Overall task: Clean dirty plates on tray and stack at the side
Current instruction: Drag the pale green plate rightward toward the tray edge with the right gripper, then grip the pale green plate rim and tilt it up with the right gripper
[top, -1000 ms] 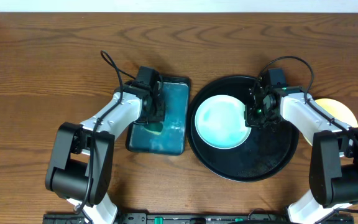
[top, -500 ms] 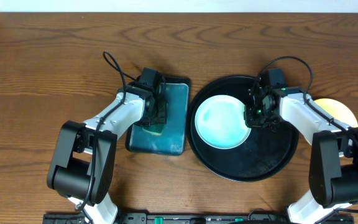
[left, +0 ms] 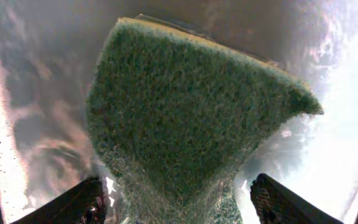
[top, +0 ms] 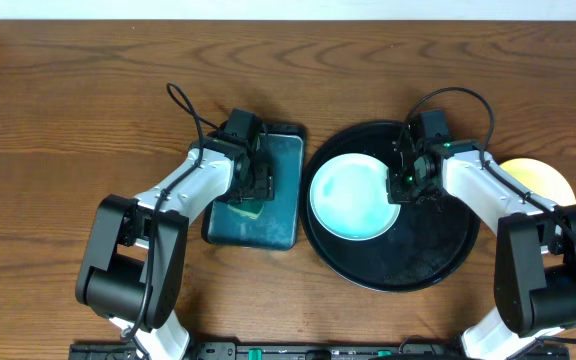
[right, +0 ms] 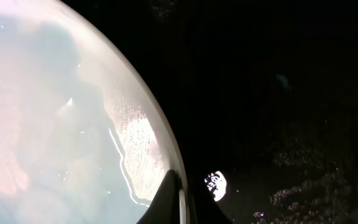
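The pale mint round plate (top: 348,195) lies in the glossy black round tray (top: 408,265), its rim pinched by the closed right gripper (top: 399,186). It is best lifted level and carried toward the yellow plate (top: 553,175) beside the tray. The left gripper (top: 253,192) is spread wide around the green scouring sponge (left: 191,112), gripping nothing. Everything is borne by a brown wooden table (top: 68,100); little of the room is shown.

1. On the brown wooden table (top: 68,100), a rectangular teal plastic tray (top: 280,215) lies to the left and a large round glossy black tray (top: 418,262) to the right, just beside each other.
2. A green scouring sponge (left: 191,118) lies on the rectangular teal plastic tray, left of its middle and in its nearer half.
3. A pale mint round plate (top: 348,195) lies in the large round glossy black tray, towards its left and far side.
4. A yellow round plate (top: 550,178) lies on the table, to the right of the large round glossy black tray and near its rim.
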Robot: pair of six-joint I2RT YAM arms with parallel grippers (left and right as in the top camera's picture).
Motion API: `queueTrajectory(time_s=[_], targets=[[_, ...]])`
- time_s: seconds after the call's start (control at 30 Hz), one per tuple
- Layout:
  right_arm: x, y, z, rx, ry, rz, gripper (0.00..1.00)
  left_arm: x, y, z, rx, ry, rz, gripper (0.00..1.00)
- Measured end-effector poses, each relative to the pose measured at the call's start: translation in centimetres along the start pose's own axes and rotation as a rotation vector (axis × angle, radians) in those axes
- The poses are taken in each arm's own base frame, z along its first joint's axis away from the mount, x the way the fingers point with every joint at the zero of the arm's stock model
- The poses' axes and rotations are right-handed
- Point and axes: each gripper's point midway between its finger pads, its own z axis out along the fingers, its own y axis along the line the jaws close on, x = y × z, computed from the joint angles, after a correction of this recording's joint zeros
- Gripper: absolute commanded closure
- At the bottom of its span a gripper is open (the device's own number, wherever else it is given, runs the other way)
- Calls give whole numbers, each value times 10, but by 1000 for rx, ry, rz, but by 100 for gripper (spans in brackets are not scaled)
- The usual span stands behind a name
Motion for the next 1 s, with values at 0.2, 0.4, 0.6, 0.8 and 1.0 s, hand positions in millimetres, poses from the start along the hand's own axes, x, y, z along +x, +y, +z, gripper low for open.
queueTrajectory(time_s=[0.2,0.4,0.6,0.8,1.0], targets=[[5,1,-1,-3,23,12,99,0,0,0,-2,-1,0,17],[16,0,-8,3,52,20,99,0,0,0,-3,-1,0,17],[7,-9,-54,84,-85,4,99,0,0,0,-3,-2,0,17],[-9,-25,-114,207,-296,4,99,0,0,0,-2,-2,1,16],[-12,-36,-140,279,-382,16,99,0,0,0,-2,-2,0,16]])
